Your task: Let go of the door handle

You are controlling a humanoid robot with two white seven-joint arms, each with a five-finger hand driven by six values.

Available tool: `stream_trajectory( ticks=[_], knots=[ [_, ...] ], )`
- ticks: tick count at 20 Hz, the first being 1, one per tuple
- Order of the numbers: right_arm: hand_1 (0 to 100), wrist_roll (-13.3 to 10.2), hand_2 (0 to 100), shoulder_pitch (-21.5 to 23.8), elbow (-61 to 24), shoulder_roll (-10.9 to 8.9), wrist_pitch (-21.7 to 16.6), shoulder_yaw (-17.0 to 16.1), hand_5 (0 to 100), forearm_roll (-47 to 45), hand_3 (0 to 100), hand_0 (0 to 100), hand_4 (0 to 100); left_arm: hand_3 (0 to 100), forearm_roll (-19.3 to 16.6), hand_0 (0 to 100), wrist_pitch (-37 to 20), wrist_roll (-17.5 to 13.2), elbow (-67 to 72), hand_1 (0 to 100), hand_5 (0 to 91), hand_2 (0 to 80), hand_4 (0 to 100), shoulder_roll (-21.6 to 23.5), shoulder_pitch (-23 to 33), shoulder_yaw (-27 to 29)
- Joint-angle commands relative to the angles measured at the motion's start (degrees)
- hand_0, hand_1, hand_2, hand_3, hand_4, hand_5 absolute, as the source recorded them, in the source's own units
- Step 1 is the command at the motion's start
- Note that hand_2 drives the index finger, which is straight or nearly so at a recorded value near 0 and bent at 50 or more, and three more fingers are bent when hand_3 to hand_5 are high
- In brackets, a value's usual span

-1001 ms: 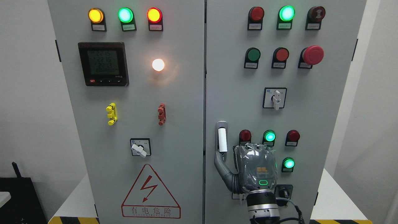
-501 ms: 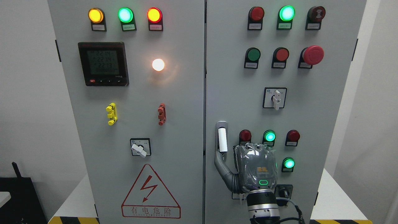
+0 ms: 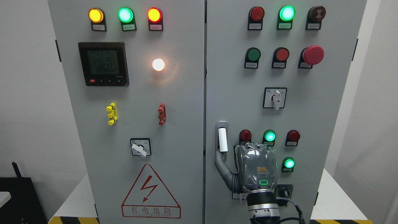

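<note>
The right robot hand [image 3: 255,166] sits just right of the upright white-and-grey door handle [image 3: 222,140]; its thumb touches the handle's base and the fingers look curled, gripping nothing.

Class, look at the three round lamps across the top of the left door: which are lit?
All three lamps are lit: yellow, green and red each glow brightly.

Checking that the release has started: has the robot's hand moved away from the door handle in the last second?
No. The right hand sits beside the door handle, under the same green lamp.
</note>
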Motion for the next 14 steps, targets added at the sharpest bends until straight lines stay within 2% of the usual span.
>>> stream_trajectory(
  ticks=[1, 14],
  knots=[
    [7, 0.0, 100, 0.0, -0.1, -0.01, 0.0, 0.0, 97, 0.0, 100, 51, 100, 0, 0.0, 12, 0.0, 0.0, 0.5, 39, 0.0, 0.0, 0, 0.0, -0.2, 0.1],
    [7, -0.1, 100, 0.1, -0.2, -0.01, 0.0, -0.4, 97, 0.0, 100, 50, 100, 0, 0.0, 12, 0.0, 0.0, 0.5, 39, 0.0, 0.0, 0, 0.0, -0.2, 0.1]
  ],
)
